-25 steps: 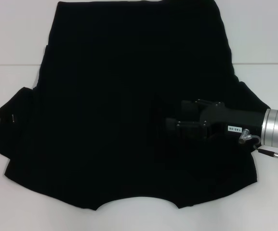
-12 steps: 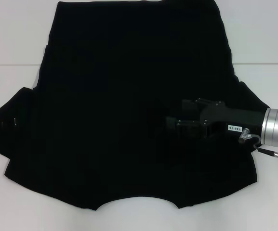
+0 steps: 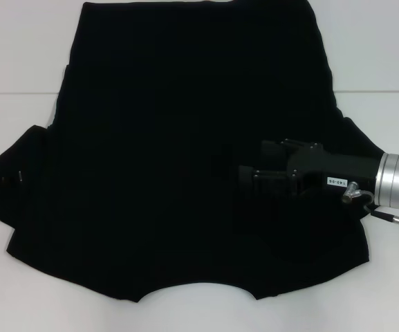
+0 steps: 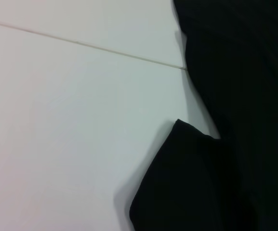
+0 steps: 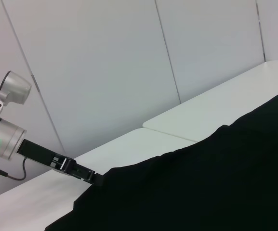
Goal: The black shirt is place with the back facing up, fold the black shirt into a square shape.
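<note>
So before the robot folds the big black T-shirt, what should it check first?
1. Large soft black T-shirt lies spread flat on the white table: ok.
2. Plain side faces up, no lettering showing: ok.
3. Right gripper is over the shirt's right part: ok.
4. Right gripper holds cloth: no, it is open.
5. Left gripper is at the left sleeve's edge: ok.
6. Left gripper has pinched the sleeve: cannot tell.
</note>
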Robot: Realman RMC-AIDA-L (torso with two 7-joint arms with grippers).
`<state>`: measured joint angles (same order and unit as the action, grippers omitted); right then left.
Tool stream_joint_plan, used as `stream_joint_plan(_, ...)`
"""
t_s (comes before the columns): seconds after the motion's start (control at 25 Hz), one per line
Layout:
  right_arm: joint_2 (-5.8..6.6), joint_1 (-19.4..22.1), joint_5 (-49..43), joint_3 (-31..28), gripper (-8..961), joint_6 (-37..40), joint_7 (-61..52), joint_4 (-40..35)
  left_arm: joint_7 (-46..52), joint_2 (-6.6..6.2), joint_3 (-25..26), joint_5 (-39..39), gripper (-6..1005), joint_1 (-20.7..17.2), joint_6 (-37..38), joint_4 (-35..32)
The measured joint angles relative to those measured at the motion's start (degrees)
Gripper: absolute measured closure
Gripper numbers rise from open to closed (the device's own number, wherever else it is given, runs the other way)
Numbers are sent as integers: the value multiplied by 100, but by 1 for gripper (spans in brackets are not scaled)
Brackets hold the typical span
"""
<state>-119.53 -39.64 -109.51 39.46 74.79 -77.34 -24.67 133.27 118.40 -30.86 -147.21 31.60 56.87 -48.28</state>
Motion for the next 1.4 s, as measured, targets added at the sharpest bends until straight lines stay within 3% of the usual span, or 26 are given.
stream_joint_plan(1.4, 0, 1, 0, -9, 35, 0, 0, -12, -117, 8, -70, -9, 203, 39, -472, 214)
